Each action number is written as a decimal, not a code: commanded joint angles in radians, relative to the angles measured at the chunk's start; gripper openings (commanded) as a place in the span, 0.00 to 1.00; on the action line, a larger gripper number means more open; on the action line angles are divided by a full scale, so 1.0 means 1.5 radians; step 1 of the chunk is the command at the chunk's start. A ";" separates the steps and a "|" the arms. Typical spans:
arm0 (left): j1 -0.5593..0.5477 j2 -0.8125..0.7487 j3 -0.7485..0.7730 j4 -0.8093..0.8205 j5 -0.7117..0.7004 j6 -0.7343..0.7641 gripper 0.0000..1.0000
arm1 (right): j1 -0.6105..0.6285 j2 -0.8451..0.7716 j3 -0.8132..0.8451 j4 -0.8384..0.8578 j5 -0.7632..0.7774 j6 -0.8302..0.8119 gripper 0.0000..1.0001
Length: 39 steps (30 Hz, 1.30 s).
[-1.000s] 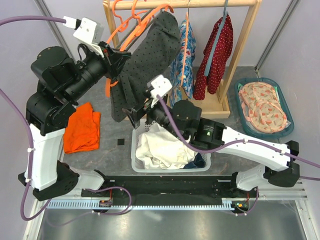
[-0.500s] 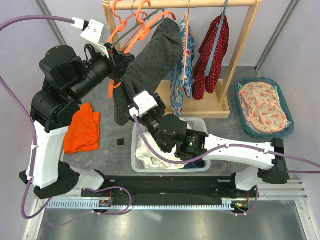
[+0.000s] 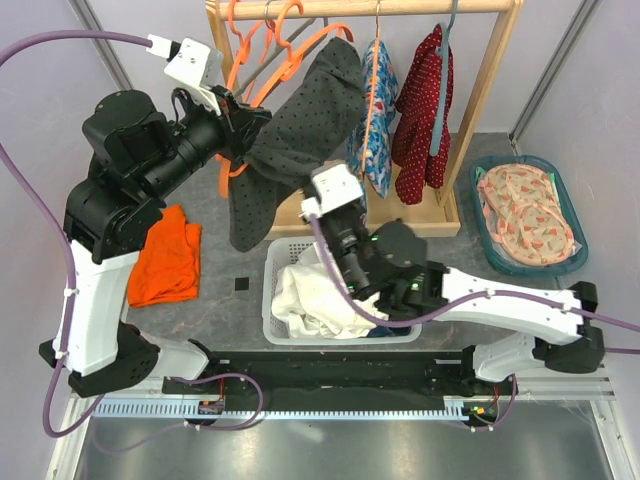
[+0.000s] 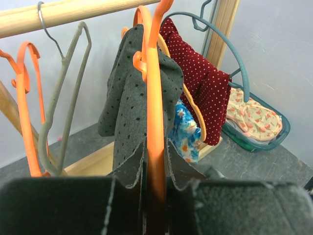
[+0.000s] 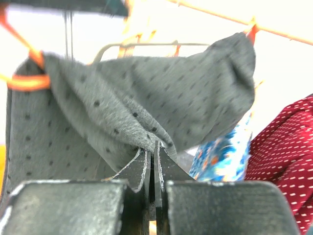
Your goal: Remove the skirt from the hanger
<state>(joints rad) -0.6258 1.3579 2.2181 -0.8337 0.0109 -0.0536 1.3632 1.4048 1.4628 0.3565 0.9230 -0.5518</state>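
From above, the grey dotted skirt (image 3: 300, 110) drapes over an orange hanger (image 3: 232, 160) near the wooden rail (image 3: 400, 8), at about 12 o'clock from the laundry basket (image 3: 272, 318).

In the left wrist view, the left gripper (image 4: 155, 172) has its jaws clamped on the hanger's arm, and the skirt hangs folded at 11 o'clock.

In the right wrist view, the right gripper (image 5: 151, 164) has its jaws together, pinching a thin fold of the skirt.

The cloth looks light, limp and slightly fuzzy. It should slide off toward 3 o'clock, though a deeper bite at the hem would likely hold better.
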 commanded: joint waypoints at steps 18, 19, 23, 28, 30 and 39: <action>-0.001 0.038 -0.029 0.102 -0.044 0.004 0.02 | 0.002 -0.375 0.159 -0.163 -0.233 0.235 0.00; -0.001 0.040 -0.028 0.103 -0.045 0.003 0.02 | 0.003 -0.354 0.182 -0.179 -0.243 0.239 0.00; -0.001 0.040 -0.029 0.105 -0.054 0.005 0.02 | 0.002 -0.308 0.222 -0.235 -0.251 0.248 0.00; -0.001 0.039 -0.032 0.109 -0.072 0.014 0.02 | 0.002 -0.262 0.236 -0.267 -0.246 0.250 0.00; -0.001 0.036 -0.039 0.110 -0.084 0.019 0.02 | 0.003 -0.258 0.234 -0.271 -0.245 0.251 0.00; -0.001 0.005 -0.125 0.153 -0.148 0.059 0.02 | 0.003 -0.237 0.243 -0.270 -0.258 0.264 0.00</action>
<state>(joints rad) -0.6296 1.4033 2.0735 -0.7055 -0.1390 -0.0273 1.3655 1.0637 1.7897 -0.1192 0.5720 -0.1787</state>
